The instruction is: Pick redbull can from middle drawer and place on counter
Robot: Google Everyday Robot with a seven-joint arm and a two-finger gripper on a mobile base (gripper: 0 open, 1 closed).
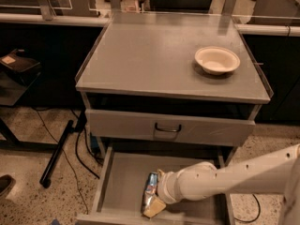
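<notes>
The redbull can (150,187) is held in my gripper, just off the floor of the open middle drawer (121,182), near its front middle. My gripper (155,201) reaches in from the right on a white arm (225,179) and sits right at the can, covering its right side and lower end. The counter (150,55) is the grey top of the cabinet, above the drawers.
A cream bowl (217,59) stands on the counter's right side. The drawer above (168,128) is closed, with a dark loop handle. A black pole (57,154) and cables lie on the speckled floor to the left. A shoe tip (5,184) shows at far left.
</notes>
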